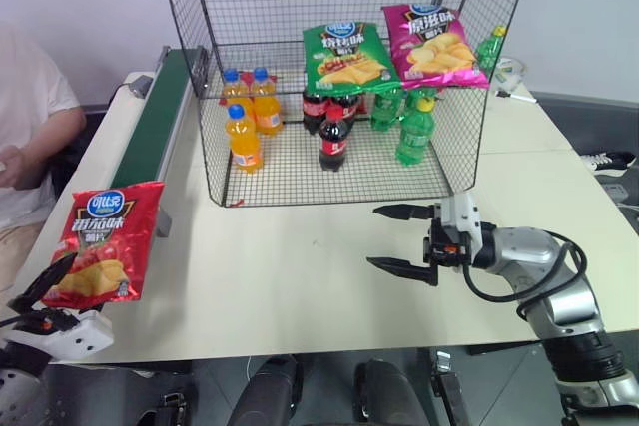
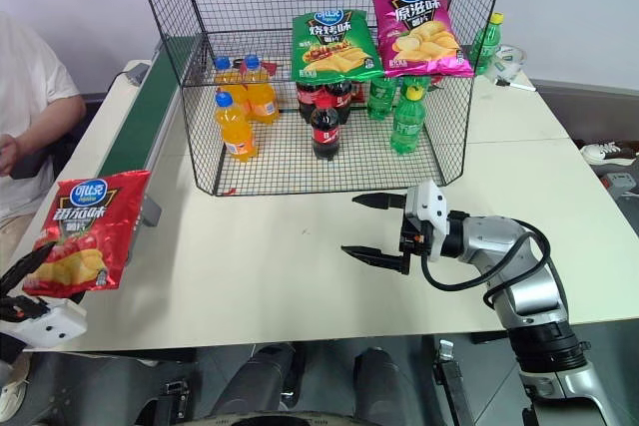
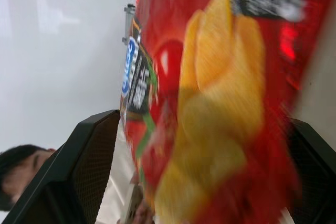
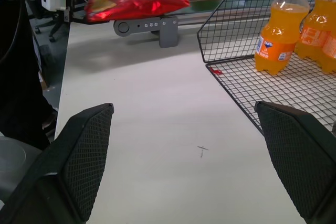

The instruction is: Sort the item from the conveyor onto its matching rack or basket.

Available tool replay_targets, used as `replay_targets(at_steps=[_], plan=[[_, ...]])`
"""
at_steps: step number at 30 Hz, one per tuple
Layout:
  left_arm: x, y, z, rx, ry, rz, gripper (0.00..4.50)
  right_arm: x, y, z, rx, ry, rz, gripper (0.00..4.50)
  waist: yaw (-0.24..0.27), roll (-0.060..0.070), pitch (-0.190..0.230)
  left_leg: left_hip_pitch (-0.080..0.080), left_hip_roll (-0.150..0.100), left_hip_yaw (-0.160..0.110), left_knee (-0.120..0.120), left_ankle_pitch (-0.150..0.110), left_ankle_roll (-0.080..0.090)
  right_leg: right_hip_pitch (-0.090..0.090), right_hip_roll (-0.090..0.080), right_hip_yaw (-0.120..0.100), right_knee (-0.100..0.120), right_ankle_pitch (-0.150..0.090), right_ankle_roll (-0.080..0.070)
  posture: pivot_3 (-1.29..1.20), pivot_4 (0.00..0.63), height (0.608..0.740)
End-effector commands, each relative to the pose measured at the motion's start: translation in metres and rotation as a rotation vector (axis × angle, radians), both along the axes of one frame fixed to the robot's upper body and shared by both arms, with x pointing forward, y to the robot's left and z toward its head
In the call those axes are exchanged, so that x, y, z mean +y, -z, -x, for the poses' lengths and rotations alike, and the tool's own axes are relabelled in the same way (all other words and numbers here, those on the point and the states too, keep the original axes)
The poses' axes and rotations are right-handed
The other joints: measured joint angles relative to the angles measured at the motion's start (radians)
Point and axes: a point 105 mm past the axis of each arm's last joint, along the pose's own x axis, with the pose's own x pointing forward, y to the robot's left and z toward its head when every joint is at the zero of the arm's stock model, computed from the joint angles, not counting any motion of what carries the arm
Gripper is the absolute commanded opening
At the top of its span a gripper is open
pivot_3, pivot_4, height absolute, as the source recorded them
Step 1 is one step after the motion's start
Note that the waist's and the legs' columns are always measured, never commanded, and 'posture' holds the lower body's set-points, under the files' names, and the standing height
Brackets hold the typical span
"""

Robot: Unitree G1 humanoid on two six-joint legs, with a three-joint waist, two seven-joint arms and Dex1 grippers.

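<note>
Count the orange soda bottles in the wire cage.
3, all at the cage's left end: one in front, two side by side behind it. None seem hidden.

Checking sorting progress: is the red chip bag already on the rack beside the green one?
No: the red chip bag hangs at the left gripper.

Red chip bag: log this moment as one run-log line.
left gripper: holding red chip bag off conveyor | right gripper: open, empty over table | rack: bag not placed
</note>
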Motion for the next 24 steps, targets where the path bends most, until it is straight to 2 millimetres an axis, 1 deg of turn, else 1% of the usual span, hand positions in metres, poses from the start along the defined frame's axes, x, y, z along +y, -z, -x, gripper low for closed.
replay_targets(at_steps=[1,3,4,6,10,12,13,18,19,22,24], plan=[[0.001,-0.011,-0.006,-0.044,0.003,-0.003,4.26,-0.002,-0.01,-0.002,-0.051,0.01,-0.017,4.5,0.0,0.0,0.0,0.0,0.0,0.0,0.0,0.0,0.0,0.0,0.0,0.0,0.0,0.0,0.0,0.0,0.15,0.74],[0.0,-0.012,-0.008,-0.048,0.007,-0.001,4.26,-0.003,-0.01,-0.002,-0.05,0.011,-0.016,4.5,0.0,0.0,0.0,0.0,0.0,0.0,0.0,0.0,0.0,0.0,0.0,0.0,0.001,0.0,0.0,0.0,0.15,0.74],[0.0,-0.012,-0.009,-0.049,0.011,0.006,4.03,-0.003,-0.01,-0.002,-0.051,0.013,-0.016,4.5,0.0,0.0,0.0,0.0,0.0,0.0,0.0,0.0,0.0,0.0,0.0,0.0,0.001,0.0,0.0,0.0,0.15,0.74],[-0.001,-0.014,-0.01,-0.06,0.01,0.023,3.4,-0.004,-0.01,-0.002,-0.052,0.015,-0.016,4.5,0.0,0.0,0.0,0.001,0.0,0.0,0.0,0.0,0.0,0.0,0.0,0.0,0.002,0.0,0.0,0.0,0.15,0.74],[-0.002,-0.016,-0.01,-0.071,0.012,0.028,1.4,-0.005,-0.01,-0.003,-0.057,0.024,-0.012,4.5,0.0,0.0,0.0,0.001,0.0,0.0,0.001,0.0,0.0,0.0,0.0,0.0,0.003,0.0,0.0,0.0,0.15,0.74],[-0.002,-0.02,-0.011,-0.089,0.009,0.036,0.29,-0.006,-0.01,-0.004,-0.059,0.028,-0.009,4.5,0.0,0.0,0.0,0.001,0.0,0.0,0.001,0.0,0.0,-0.001,0.0,0.0,0.005,0.0,0.0,0.0,0.15,0.74],[-0.003,-0.022,-0.011,-0.096,0.014,0.038,0.07,-0.007,-0.01,-0.004,-0.058,0.03,-0.009,4.5,0.0,0.0,0.0,0.001,0.0,0.0,0.001,0.0,0.0,-0.001,0.0,0.0,0.005,0.0,0.0,0.0,0.15,0.74],[-0.01,-0.043,-0.016,-0.17,0.039,0.039,0.07,-0.008,-0.01,-0.005,-0.06,0.035,-0.009,4.5,0.002,0.0,0.0,0.001,0.0,0.0,0.002,0.0,0.0,-0.001,0.0,0.0,0.006,0.0,0.0,0.0,0.15,0.74],[-0.013,-0.05,-0.018,-0.192,0.049,0.041,0.07,-0.009,-0.011,-0.005,-0.064,0.04,-0.007,4.5,0.002,0.0,0.0,0.001,0.0,0.0,0.002,0.0,0.0,-0.001,0.0,0.0,0.006,0.0,0.0,0.0,0.15,0.74],[-0.034,-0.085,-0.026,-0.299,0.128,0.022,0.07,-0.014,-0.017,-0.012,-0.118,0.097,-0.031,4.5,0.002,-0.001,0.0,0.001,0.0,0.0,0.003,0.0,0.0,0.0,0.0,0.0,0.006,0.0,0.0,0.0,0.15,0.74],[-0.047,-0.099,-0.029,-0.334,0.171,0.001,0.07,-0.017,-0.022,-0.016,-0.146,0.134,-0.066,4.5,0.002,-0.001,0.0,0.001,0.0,0.0,0.003,0.0,0.0,0.0,0.0,0.0,0.006,0.0,0.0,0.0,0.15,0.74]])
